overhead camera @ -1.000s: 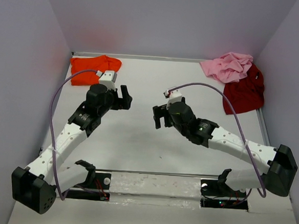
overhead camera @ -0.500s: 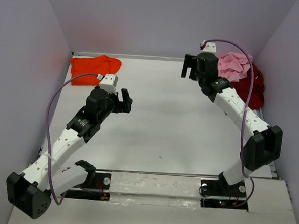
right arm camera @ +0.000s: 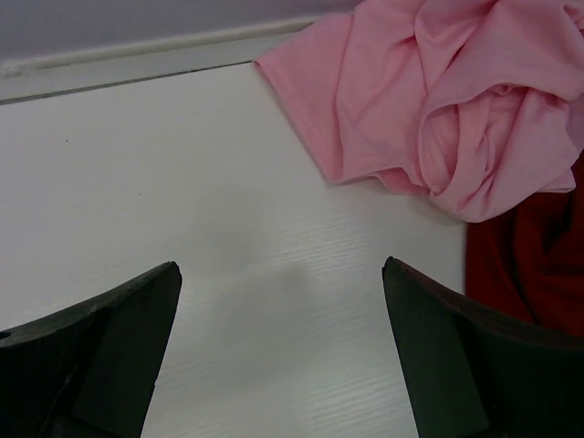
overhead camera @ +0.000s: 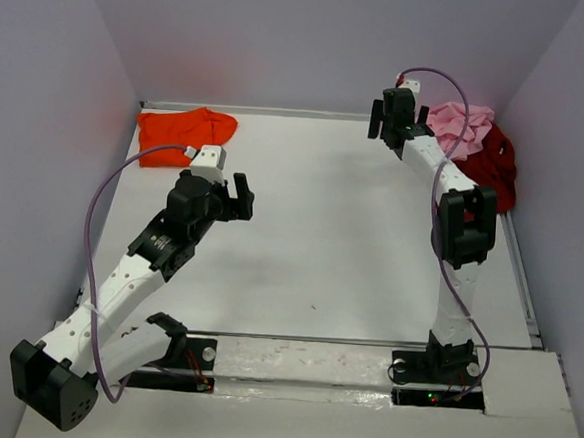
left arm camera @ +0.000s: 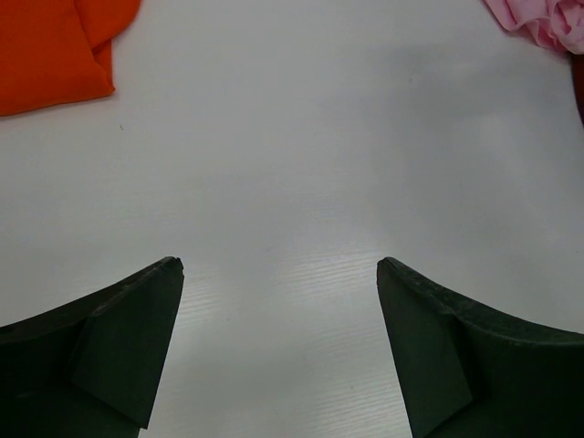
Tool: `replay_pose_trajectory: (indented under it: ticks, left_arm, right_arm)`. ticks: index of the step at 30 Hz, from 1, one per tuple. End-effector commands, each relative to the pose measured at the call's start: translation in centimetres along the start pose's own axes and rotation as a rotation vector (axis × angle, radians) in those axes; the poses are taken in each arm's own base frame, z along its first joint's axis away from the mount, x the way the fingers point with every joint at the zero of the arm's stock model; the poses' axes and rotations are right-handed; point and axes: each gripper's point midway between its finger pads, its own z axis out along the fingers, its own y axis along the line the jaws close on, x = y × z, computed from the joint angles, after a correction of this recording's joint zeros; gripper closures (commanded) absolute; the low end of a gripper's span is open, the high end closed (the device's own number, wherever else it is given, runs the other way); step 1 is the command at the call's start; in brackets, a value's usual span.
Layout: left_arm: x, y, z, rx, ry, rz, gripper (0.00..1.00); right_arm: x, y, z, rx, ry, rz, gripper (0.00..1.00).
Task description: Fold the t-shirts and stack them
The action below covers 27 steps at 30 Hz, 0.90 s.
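At far right, crumpled pink t-shirt [right arm camera: 438,109].

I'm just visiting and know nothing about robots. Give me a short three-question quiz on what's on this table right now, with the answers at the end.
1. True or false: the orange t-shirt lies bunched together with the pink t-shirt.
2. What is the right gripper holding? A) the pink t-shirt B) the dark red t-shirt C) nothing, its jaws stand open
3. Fill in: the left gripper, also open, hovers over bare table; the t-shirt nearest it is the ___ one.
Key: 1 false: the orange t-shirt lies in the far left corner, the pink t-shirt far right, partly over the dark red t-shirt. 2 C. 3 orange.
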Motion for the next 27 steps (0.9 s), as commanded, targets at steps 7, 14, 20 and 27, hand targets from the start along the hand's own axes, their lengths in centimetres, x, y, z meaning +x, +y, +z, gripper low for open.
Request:
replay_pose_trajectory:
  ticks: [7,14,20,27]
  left_arm:
    - [-1.3,0.0,-0.7,-0.002,-0.053,-0.006,0.04]
    - [-1.6,0.2,-0.9,-0.012,-0.067,-0.007,0.04]
    - [-1.6,0.0,-0.9,-0.005,-0.067,-0.005,0.03]
    - [-1.6,0.1,-1.0,-0.008,-0.068,-0.007,0.03]
  right_arm:
    - [-3.0,-3.8,5.6,0.176,-0.048,-0.027,0.03]
    - [-0.9,-5.6,9.1,0.254,-0.019,-0.044,0.04]
    - [1.9,-5.0,10.9,0.244,0.026,-0.078,0.04]
    - [3.4,-5.2,11.9,0.209,0.067,-0.082,0.05]
